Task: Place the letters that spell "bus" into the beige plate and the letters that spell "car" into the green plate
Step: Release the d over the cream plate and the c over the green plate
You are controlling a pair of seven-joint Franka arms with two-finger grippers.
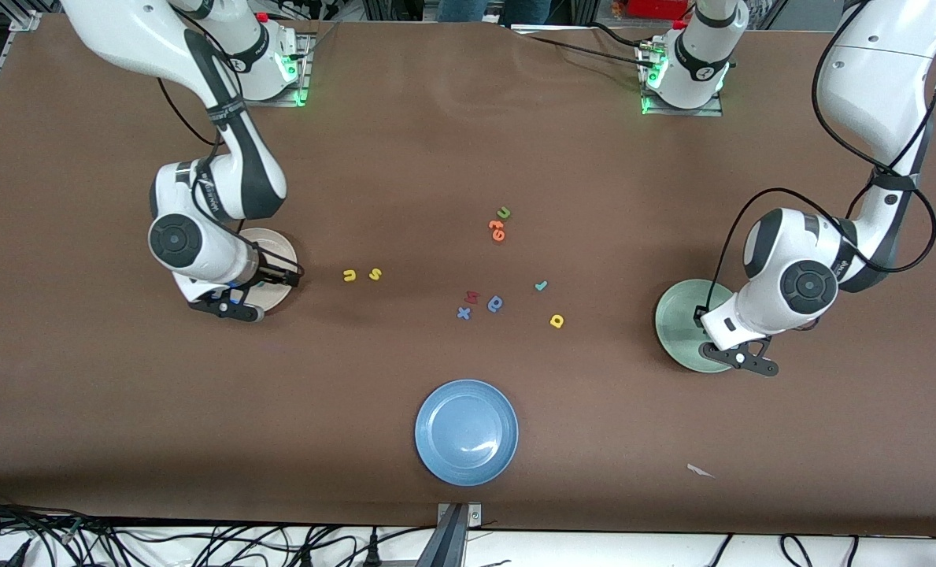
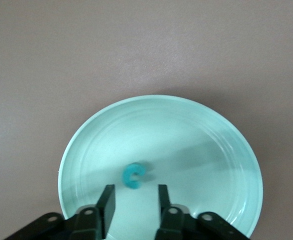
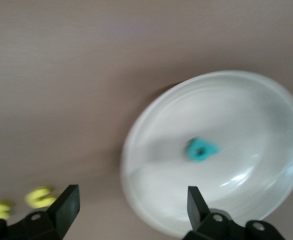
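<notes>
So the left gripper (image 2: pixel 134 200) hangs over the green plate (image 2: pixel 206 135) with its jaws a little apart and nothing in them; the teal "c" (image 2: pixel 133 175) lies in that plate. The right gripper (image 3: pixel 131 205) is over the beige plate (image 3: pixel 266 100), jaws spread wide and empty, with the teal "b" (image 3: pixel 200 149) inside. Taking the blue plate (image 1: pixel 436 457) as the landmark, the yellow "u" (image 1: pixel 349 275) and "s" (image 1: pixel 375 274) lie farther from the camera than it, toward the right arm's end, while the teal "r" (image 1: pixel 541 286) and yellow "a" (image 1: pixel 556 320) lie toward the left arm's end.
</notes>
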